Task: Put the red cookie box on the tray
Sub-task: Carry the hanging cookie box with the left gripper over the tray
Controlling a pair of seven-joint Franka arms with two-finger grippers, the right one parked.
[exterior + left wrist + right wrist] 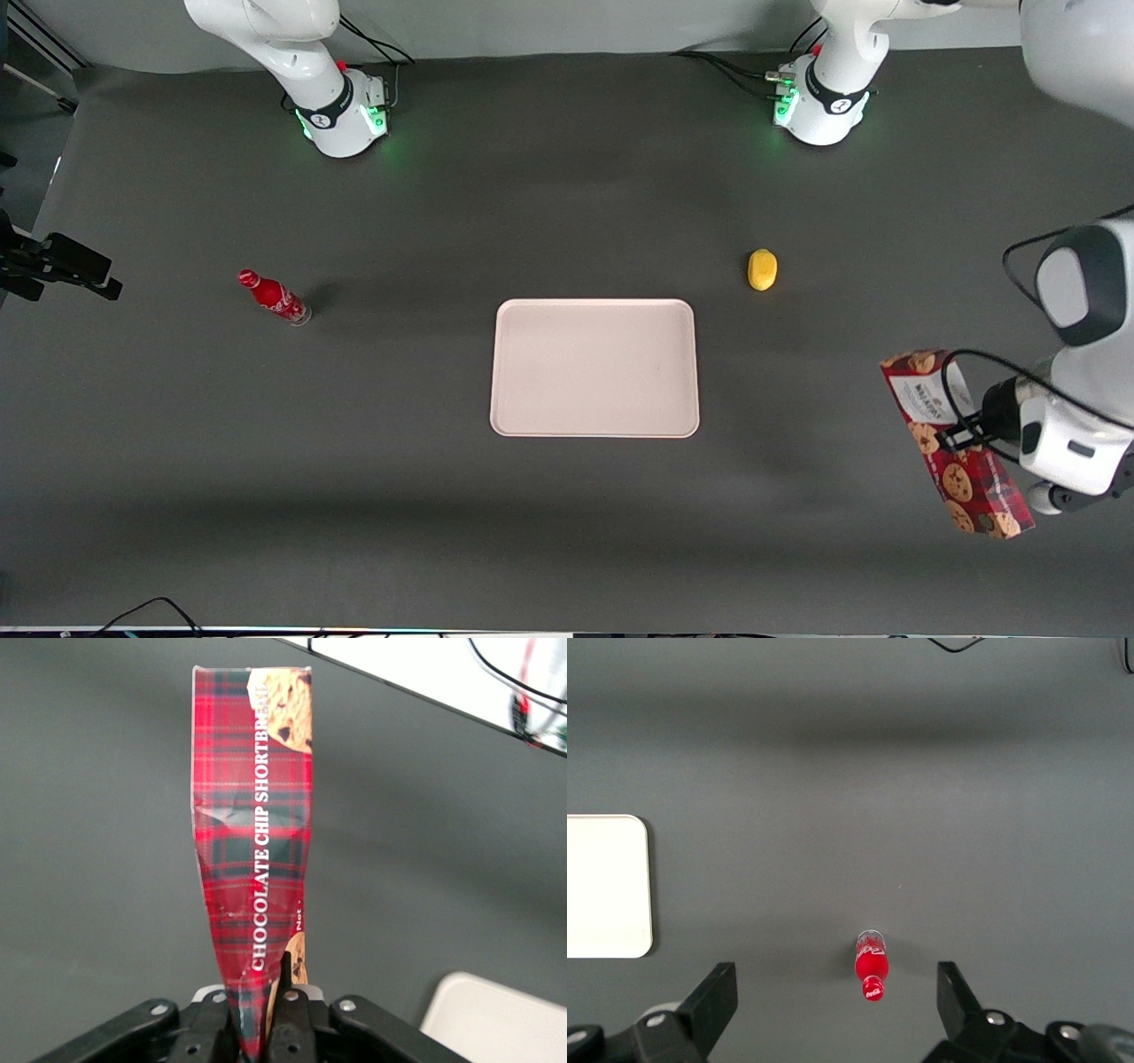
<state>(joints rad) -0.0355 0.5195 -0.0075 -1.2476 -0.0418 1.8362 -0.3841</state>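
Above dark table [567,532], pincer [967,431] gripping red cookie box [961,478]

There was one red cookie box [955,443], and it sat pinched between the closed fingers of the one working gripper [967,431], raised toward the working arm's end of the table. One pale pink tray [594,368] lay on the dark table [567,532]. One small red soda bottle [274,297] stood toward the parked arm's end. One yellow lemon-like fruit [762,269] lay near the tray, farther from the front camera. Two robot bases showed green lights.
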